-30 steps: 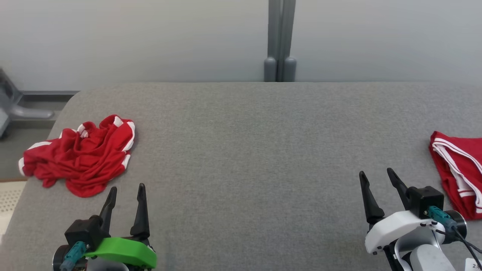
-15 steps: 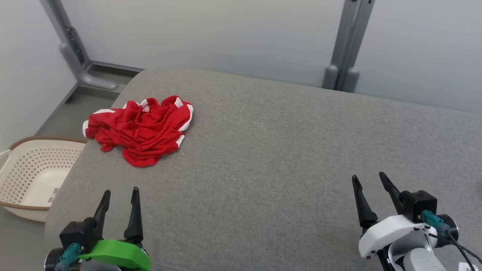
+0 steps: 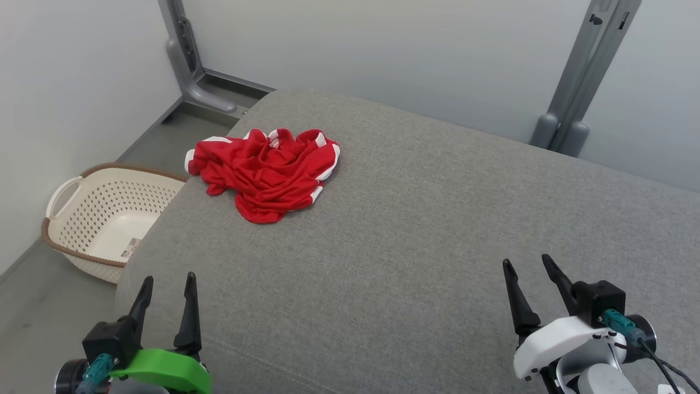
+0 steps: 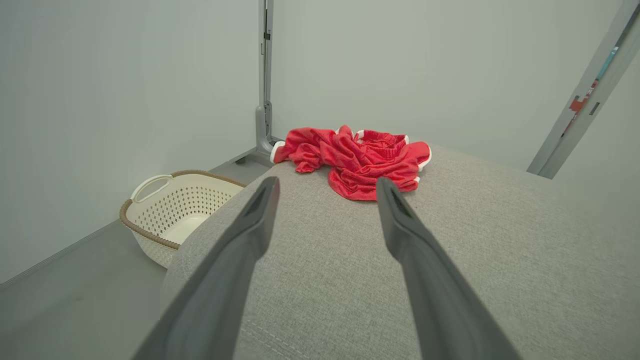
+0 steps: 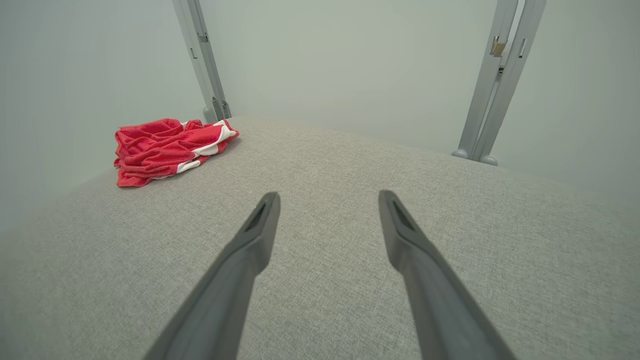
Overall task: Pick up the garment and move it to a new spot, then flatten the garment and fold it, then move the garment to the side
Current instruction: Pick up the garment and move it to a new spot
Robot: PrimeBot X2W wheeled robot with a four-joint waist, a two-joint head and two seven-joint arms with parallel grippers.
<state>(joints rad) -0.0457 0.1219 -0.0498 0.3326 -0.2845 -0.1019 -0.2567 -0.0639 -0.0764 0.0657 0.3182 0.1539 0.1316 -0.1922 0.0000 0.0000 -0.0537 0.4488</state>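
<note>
The garment [image 3: 268, 172] lies crumpled far left on the cushion [image 3: 415, 230]; the left tool [image 3: 169, 277] points at it, fingers apart, likely to grab. The right tool [image 3: 525, 260] waits empty, apart too.

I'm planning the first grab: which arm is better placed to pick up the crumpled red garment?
Left, most likely. The red garment lies at the far left of the grey cushion, nearly straight ahead of the open left tool. The right tool, also open, would have to reach across the cushion.
</note>
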